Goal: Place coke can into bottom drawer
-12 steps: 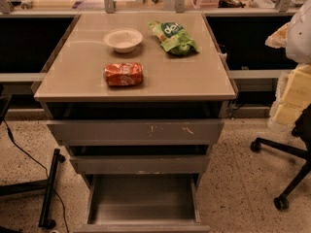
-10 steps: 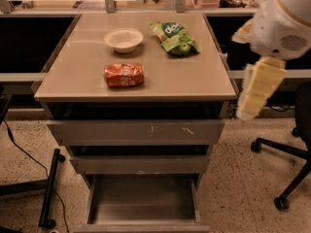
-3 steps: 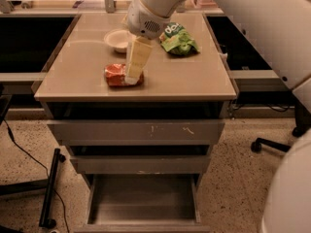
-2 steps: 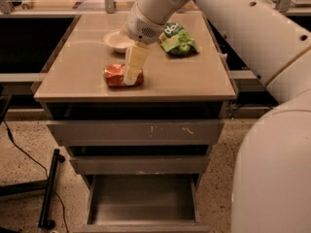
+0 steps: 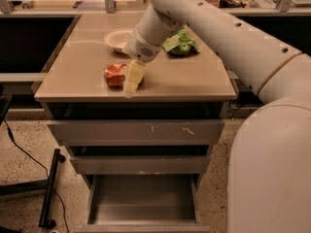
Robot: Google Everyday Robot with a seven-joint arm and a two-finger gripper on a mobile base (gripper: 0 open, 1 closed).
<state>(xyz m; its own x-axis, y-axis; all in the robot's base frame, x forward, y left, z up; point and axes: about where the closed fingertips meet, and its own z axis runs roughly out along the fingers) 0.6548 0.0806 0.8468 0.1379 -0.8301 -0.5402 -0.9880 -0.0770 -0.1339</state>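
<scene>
Beige worktop (image 5: 189, 79) on a grey cabinet, with a red coke can (image 5: 114, 75) lying on its side near the front edge. The robot's claw (image 5: 132, 79) sits over the can's right end; it is open. Behind are a white bowl (image 5: 118, 39) and a green bag (image 5: 180, 42). Below, the bottom drawer (image 5: 143, 205) stands pulled out.

smooth cream plastic gripper (image 5: 131, 84) at the glossy metal coke can (image 5: 114, 74) (matt grey metal bottom drawer (image 5: 146, 205))

Bowl (image 5: 116, 39) and bag (image 5: 181, 43) are sitting apart on the table (image 5: 194, 84); my gripper (image 5: 133, 79) is hovering nearer its front.
</scene>
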